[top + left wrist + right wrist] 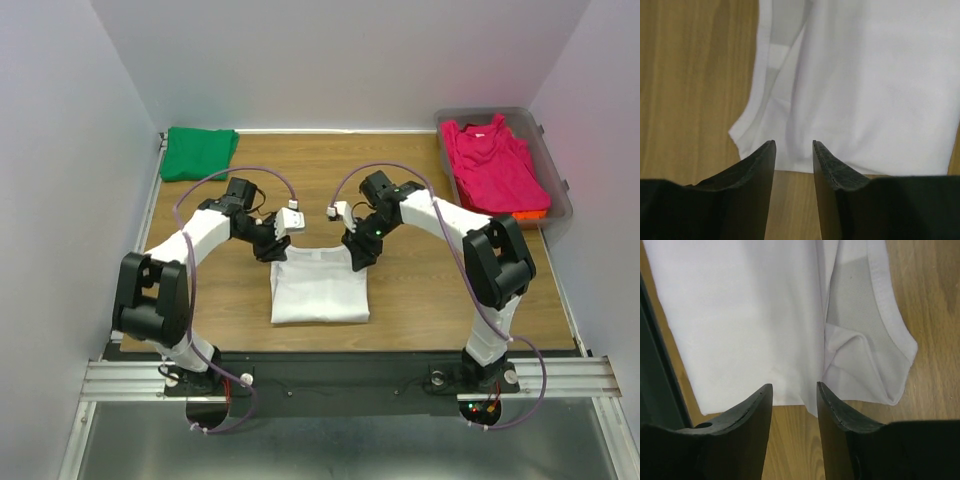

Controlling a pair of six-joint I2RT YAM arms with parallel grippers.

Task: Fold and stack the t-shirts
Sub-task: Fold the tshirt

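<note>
Left hand (794, 145) released, black fingers parted with a narrow gap and nothing between them, tips over the far left corner of a white soft cloth t-shirt (320, 290). Right hand (794, 387) likewise released and not holding anything, tips over the far right corner of the same shirt; can't tell if either touches the cloth. The shirt lies folded into a flat rectangle on the brown wooden bench (420, 290), mid-bench toward the near edge. A folded green cloth t-shirt (200, 152) sits at the far left corner. At the far right corner is a clear plastic tub (560, 195) with a magenta-pink cloth t-shirt (495, 165) lying over an orange cloth t-shirt (527, 213).
</note>
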